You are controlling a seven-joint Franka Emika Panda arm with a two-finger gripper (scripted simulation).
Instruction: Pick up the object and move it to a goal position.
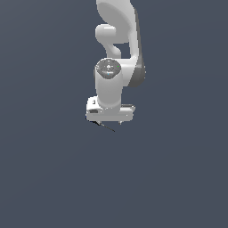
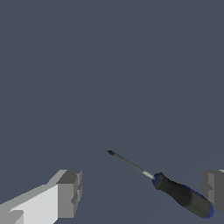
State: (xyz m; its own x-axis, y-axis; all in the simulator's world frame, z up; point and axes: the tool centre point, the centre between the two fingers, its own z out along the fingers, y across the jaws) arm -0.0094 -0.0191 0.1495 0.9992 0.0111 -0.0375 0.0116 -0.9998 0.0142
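The object is a small screwdriver-like rod with a thin grey shaft [image 2: 129,163] and a black handle [image 2: 181,195] that has dark-blue trim at its end. In the wrist view it lies slantwise between my two grey fingers [image 2: 69,192], with the handle end close to the other finger [image 2: 213,190]. My gripper [image 2: 141,192] is open and neither finger grips the object. In the exterior view the object shows only as a thin black line [image 1: 106,126] just under the white hand. My gripper's [image 1: 110,118] fingertips are mostly hidden there by the hand.
The white arm [image 1: 118,53] reaches down from the top of the exterior view. All around is a plain dark blue-grey surface [image 1: 53,169]. No other objects, no edges and no goal marker show.
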